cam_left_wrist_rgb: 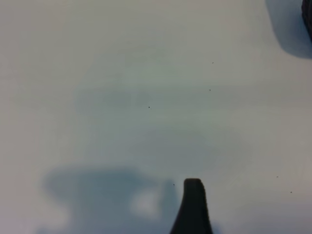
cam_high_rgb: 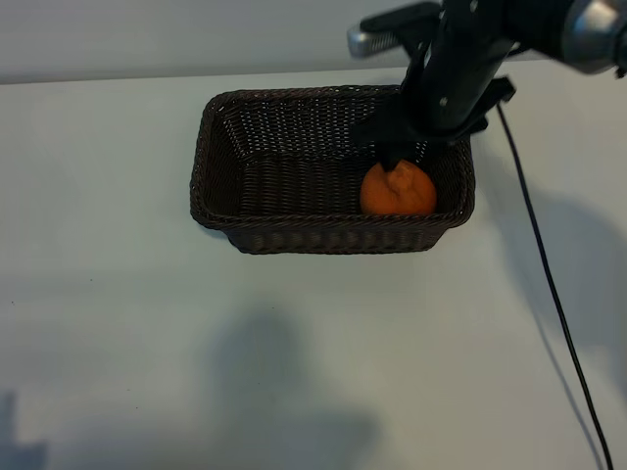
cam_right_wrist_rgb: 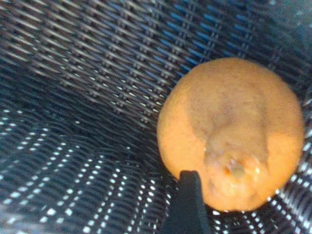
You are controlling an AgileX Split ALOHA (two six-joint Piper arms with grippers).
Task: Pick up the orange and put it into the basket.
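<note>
White table [cam_high_rgb: 118,343]: carries everything; the left wrist view shows its bare surface, a sliver of the basket and one dark fingertip [cam_left_wrist_rgb: 193,207] of the left gripper, the other cut off, fingers set wide.

Dark brown wicker basket [cam_high_rgb: 294,235]: near the far edge, right of centre.

Right gripper [cam_high_rgb: 397,157]: above the basket's right end, fingers spread, holding nothing; partly hidden by its arm.

Orange [cam_high_rgb: 397,193]: on the basket floor at the right end, knob up; the weave shows close only in the right wrist view.
</note>
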